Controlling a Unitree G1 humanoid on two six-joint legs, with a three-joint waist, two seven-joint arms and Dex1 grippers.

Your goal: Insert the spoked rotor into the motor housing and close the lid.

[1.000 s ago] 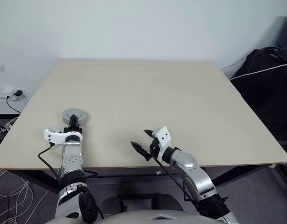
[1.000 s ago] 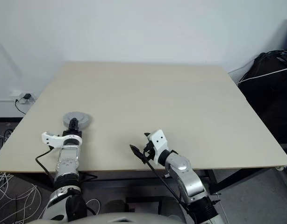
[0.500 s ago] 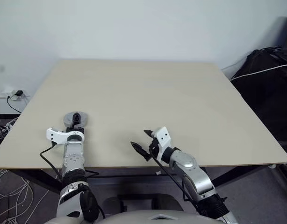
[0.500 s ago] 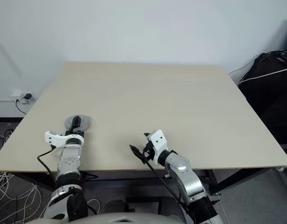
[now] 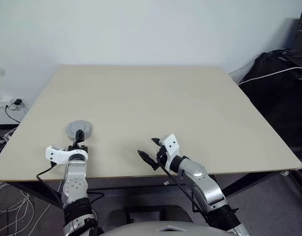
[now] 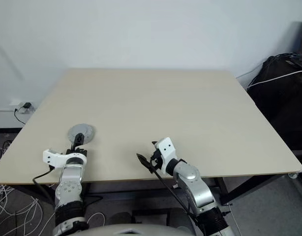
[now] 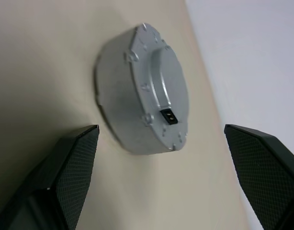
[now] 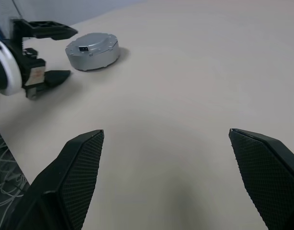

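In the head views the left gripper (image 5: pixel 79 135) covers the near edge of the round grey motor case (image 5: pixel 78 130) at the left of the frame, and the case's lid detail is too small to read there. The black bag (image 5: pixel 279 93) at the right is cut off by the frame edge. The left wrist view crops both fingers (image 7: pixel 65 177) at the bottom.

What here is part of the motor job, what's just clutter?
Job:
- closed grey motor housing with lid on, resting on the table
- left gripper, open, just short of it
- right gripper, open, holding nothing

Clutter:
- black bag
- floor cables
- wall socket
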